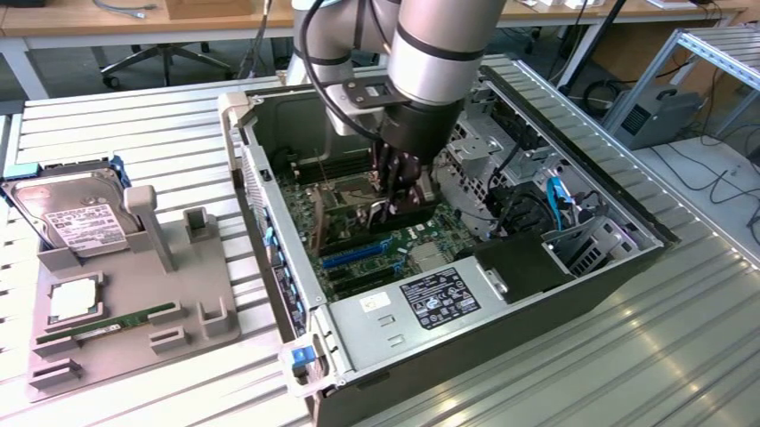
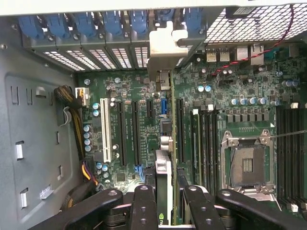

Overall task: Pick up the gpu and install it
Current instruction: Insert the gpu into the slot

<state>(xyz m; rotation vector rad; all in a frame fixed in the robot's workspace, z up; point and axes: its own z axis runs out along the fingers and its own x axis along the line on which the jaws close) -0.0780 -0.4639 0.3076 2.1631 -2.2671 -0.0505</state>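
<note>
The gpu (image 2: pixel 164 191) is being held on its edge by the gripper (image 2: pixel 168 203), near the bottom middle of the wrist view. The black fingers (image 2: pixel 144 206) are being pressed against its two flat sides, so the card is being pinched between them. Its silver end bracket (image 2: pixel 165 52) is being shown near the top middle of that view, by the blue clips (image 2: pixel 103 24) at the back of the case.

In the exterior view, the gripper (image 1: pixel 398 209) is being kept low inside the open computer case (image 1: pixel 570 285), in the middle of the frame, just above the green motherboard (image 1: pixel 356 240). The card is probably being lined up over a long slot (image 2: pixel 180 129), but the touching point is being hidden.

The card is judged to be light, stiff and easy to break. It is best being gripped by its flat sides, as here, away from the fan.

At the left of the exterior view, a hard drive (image 1: pixel 77 218) and a thin RAM stick (image 1: pixel 107 325) are being left on a gray holder (image 1: pixel 131 329).
</note>
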